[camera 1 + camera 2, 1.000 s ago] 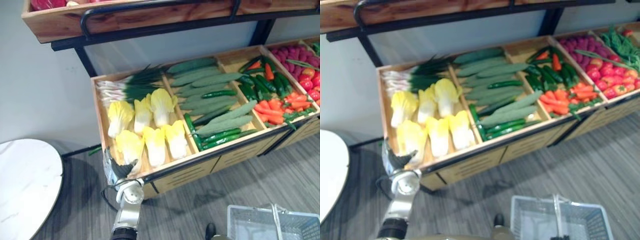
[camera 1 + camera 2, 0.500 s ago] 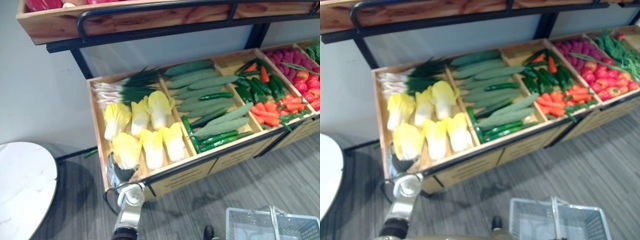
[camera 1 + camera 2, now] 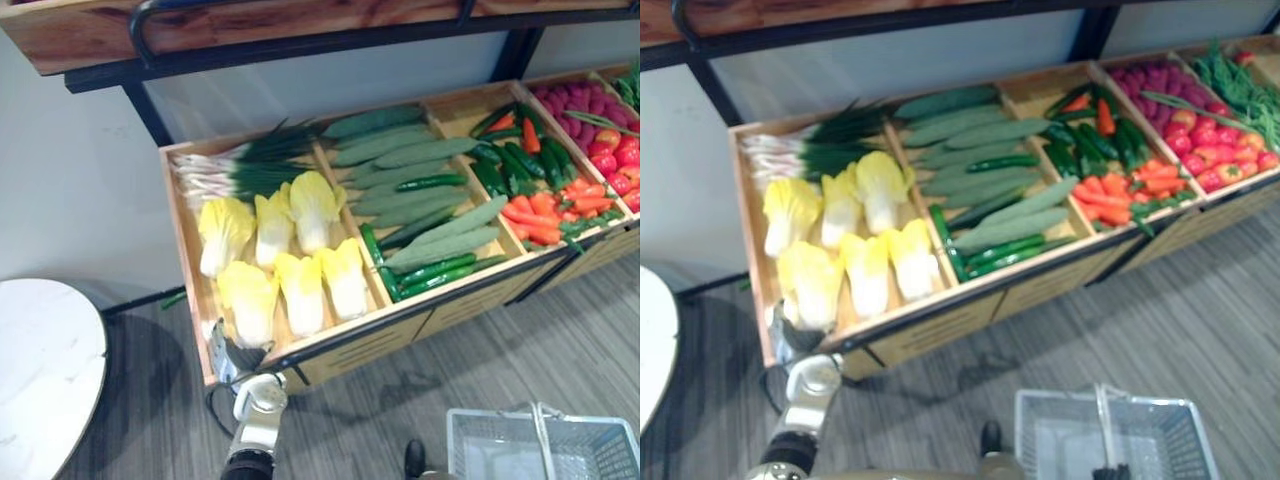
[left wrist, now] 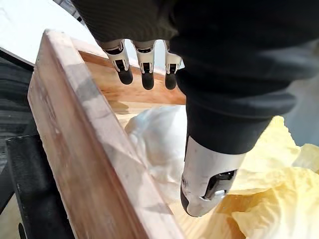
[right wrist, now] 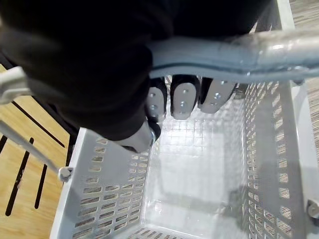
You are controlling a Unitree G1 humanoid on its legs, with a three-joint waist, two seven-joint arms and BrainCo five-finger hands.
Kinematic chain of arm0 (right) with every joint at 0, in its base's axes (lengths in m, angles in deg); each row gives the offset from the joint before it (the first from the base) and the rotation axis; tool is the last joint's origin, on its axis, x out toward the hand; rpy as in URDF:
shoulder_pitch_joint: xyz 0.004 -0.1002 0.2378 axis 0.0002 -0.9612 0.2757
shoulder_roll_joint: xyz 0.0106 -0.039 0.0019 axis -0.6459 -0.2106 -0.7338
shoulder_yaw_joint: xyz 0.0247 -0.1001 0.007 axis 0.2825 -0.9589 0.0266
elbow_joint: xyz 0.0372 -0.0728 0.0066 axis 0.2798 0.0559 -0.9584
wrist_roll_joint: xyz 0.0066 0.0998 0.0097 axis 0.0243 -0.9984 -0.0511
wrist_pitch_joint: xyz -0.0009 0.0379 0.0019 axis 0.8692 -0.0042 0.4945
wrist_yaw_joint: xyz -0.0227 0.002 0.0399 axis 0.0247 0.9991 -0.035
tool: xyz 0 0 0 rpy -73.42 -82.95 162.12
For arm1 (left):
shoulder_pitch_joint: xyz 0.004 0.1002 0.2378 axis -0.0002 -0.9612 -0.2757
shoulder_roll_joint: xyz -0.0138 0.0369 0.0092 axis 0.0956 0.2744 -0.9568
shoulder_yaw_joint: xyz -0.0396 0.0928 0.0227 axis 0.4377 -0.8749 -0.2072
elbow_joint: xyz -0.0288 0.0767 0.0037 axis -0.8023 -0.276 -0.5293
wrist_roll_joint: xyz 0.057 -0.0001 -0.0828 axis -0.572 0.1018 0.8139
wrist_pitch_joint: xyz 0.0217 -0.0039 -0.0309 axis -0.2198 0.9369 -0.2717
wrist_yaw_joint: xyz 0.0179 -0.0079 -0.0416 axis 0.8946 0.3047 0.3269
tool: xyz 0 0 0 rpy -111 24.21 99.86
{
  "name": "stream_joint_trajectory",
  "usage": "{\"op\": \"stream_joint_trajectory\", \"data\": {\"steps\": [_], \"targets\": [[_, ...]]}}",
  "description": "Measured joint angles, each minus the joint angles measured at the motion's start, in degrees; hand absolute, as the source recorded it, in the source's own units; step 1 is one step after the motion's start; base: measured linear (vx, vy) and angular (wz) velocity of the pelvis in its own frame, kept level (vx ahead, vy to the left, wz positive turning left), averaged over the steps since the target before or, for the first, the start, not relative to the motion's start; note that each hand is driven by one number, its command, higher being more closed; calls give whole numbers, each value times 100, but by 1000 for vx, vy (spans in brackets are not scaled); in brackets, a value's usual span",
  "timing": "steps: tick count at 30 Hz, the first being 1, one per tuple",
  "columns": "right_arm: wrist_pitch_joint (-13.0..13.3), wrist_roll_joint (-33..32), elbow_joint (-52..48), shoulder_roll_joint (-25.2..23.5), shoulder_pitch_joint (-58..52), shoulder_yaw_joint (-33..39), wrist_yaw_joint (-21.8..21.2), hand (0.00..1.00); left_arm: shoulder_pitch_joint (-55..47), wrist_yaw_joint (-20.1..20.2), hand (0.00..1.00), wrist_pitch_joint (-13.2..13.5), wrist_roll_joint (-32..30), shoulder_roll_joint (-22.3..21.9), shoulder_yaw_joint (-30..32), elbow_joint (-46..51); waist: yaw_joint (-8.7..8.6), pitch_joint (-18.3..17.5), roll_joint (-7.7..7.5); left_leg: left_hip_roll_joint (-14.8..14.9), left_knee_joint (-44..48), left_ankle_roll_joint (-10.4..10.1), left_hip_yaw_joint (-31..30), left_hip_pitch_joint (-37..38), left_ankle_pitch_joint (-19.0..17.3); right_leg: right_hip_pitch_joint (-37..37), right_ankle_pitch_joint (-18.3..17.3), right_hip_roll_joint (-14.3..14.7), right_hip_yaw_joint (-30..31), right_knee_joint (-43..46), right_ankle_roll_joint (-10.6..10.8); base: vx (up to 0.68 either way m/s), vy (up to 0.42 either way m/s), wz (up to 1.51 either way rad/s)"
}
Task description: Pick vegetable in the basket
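The likely pick is the nearest Chinese cabbage (image 3: 248, 300). It lies in the front left corner of the wooden crate (image 3: 330, 335), just beside two others of its kind, with spring onions (image 3: 235, 172) behind them. It has a plump white base (image 4: 158, 139) that widens into crinkled, pale yellow leaves (image 4: 264, 164). Judging by this, it should be light and bulky. The ruffled tips look soft and easy to crush or tear, while the smooth base looks firmer but perhaps slippery. The thick lower body is therefore the safer place to hold it, with fingers on one side and thumb on the other. The left robot hand (image 4: 207, 184) hovers over that base inside the crate's raw-grained plank wall (image 4: 84, 144), fingers loosely extended and grasping nothing. The right robot hand (image 5: 184, 99) is clenched round the smooth grey handle (image 5: 234, 55) of the basket (image 5: 104, 199), a rigid perforated plastic tub that is empty inside.
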Motion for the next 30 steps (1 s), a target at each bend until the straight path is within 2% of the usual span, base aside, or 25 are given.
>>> {"op": "stream_joint_trajectory", "data": {"steps": [9, 20, 21, 30], "targets": [[23, -3, 0, 82, 263, -264, 88, 100, 430, -155, 0, -41, 29, 144, 49, -225, -3, 248, -2, -7, 10, 0, 79, -141, 0, -236, 0, 7, 118, 66, -1, -21, -39, -6], [44, -5, 2, 173, 383, -456, 117, 100, 848, -230, 0, -44, 249, 176, -12, -588, -24, 354, 25, -5, 107, 1, 57, -210, -2, -381, -6, 3, 261, 143, -8, -12, -48, -6], [49, -5, 2, 173, 384, -457, 118, 100, 847, -230, 100, -44, 249, 174, -17, -591, -28, 357, 25, -4, 107, 0, 53, -210, -3, -380, -7, 3, 259, 146, -10, -52, -50, 2], [132, -5, 2, 172, 383, -488, 140, 100, 840, -232, 100, -32, 312, 234, -58, -657, -132, 370, 31, 0, 116, -19, -31, -196, -73, -382, -10, 2, 255, 195, -14, -41, -40, 1]]}}
